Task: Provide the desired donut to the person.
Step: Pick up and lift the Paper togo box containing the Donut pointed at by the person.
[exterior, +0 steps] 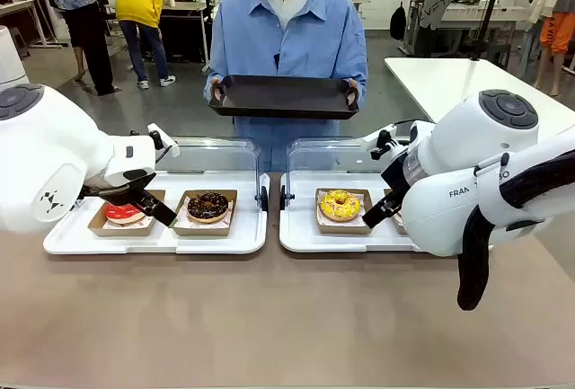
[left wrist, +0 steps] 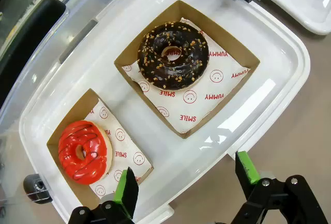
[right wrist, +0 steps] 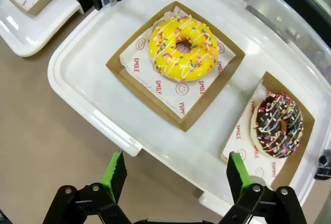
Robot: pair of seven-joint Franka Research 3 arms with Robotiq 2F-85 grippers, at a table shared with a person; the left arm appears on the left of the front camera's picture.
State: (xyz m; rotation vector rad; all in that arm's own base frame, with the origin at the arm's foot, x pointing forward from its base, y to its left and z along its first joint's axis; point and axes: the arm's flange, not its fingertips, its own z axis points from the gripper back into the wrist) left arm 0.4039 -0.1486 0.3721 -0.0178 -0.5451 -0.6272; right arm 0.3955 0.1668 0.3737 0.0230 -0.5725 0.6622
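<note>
Low in both wrist frames, left gripper (left wrist: 186, 175) and right gripper (right wrist: 176, 166) jaws stand released, empty; donuts (left wrist: 173, 54) look soft, icing smearable, so grasp the light cardboard tray (left wrist: 220, 32) by its wall.

The tan worktop (exterior: 269, 326) carries a white tray (exterior: 153, 247) at centre left and a second white tray (exterior: 305, 243) at centre right, slightly apart.

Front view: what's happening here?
A person at the far side holds out a black tray. The left gripper hovers open by the red donut and nut-topped donut. The right gripper hovers open by the yellow donut and sprinkled donut. Nothing is picked yet.
</note>
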